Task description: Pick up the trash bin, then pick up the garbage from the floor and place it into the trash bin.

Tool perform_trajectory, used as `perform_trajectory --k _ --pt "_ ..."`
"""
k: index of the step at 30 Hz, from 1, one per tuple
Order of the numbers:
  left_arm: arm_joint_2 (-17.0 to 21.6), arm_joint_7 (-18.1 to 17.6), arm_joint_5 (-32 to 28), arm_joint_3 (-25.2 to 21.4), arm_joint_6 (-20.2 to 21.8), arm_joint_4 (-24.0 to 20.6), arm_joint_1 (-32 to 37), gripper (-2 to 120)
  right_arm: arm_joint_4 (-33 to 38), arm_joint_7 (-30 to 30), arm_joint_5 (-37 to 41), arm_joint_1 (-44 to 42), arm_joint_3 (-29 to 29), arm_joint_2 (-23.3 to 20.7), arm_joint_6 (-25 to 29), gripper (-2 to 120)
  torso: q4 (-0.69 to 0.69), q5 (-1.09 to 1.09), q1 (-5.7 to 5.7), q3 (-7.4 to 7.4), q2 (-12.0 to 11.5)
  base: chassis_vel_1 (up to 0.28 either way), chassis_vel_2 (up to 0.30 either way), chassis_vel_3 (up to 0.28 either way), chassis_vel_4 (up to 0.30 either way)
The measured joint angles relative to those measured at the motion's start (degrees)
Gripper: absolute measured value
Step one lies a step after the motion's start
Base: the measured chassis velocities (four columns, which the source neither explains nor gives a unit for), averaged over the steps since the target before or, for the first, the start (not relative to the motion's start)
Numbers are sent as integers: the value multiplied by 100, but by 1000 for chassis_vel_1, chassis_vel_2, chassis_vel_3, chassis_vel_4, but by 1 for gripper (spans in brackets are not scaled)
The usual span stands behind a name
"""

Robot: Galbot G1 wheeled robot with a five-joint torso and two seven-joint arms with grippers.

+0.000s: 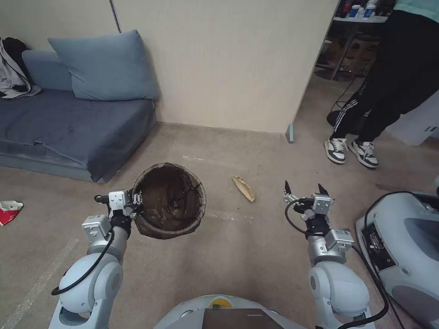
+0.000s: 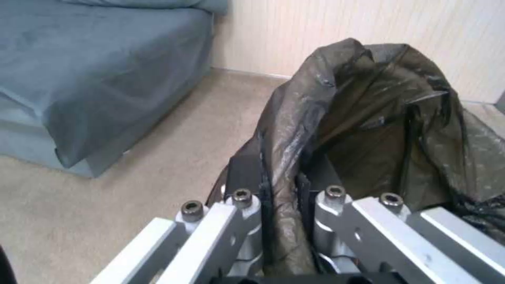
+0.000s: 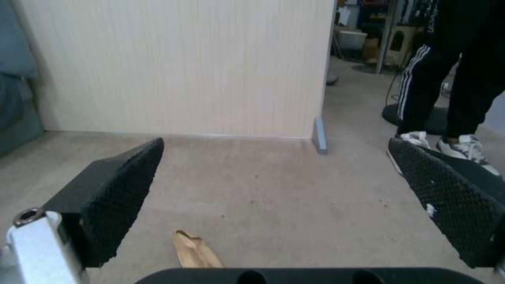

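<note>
- Left gripper (image 1: 137,199): fingers clamped on the bag-lined rim of the trash bin (image 1: 169,201), on the bin's left edge. The left wrist view shows the dark liner pinched between the two pads (image 2: 247,173). Bin hangs over the carpet in front of the sofa (image 1: 68,123), mouth up and open.
- Right gripper (image 1: 305,189): fingers spread wide, holding nothing, held above the floor to the right of the bin.
- Nearest garbage: a brown paper wrapper (image 1: 243,188) flat on the carpet, between bin and right gripper, nearer the right one.
- Key relation: wrapper lies below and to the left of the open right fingers; in the right wrist view it sits low in the gap (image 3: 195,250), closer to the left pad (image 3: 118,197).
- Wrapper's long axis runs roughly away from the robot, slanted slightly; the spread of the fingers crosses it, which looks favourable for a pinch across the narrow width.
- A red-and-white packet (image 1: 9,211) lies far left, well apart from both grippers.
</note>
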Motion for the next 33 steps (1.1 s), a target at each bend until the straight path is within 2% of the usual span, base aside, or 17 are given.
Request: perform_trajectory --k 13,33 --pt "-2 16 81 18 -74 -5 29 7 -30 -12 -25 -4 -8 0 22 100 0 0 0 0 0 -32 24 34 -25" --pt "6 114 111 29 -79 -3 36 7 -75 -59 -29 -6 -2 0 57 100 -1 0 0 0 0 -83 87 84 -90"
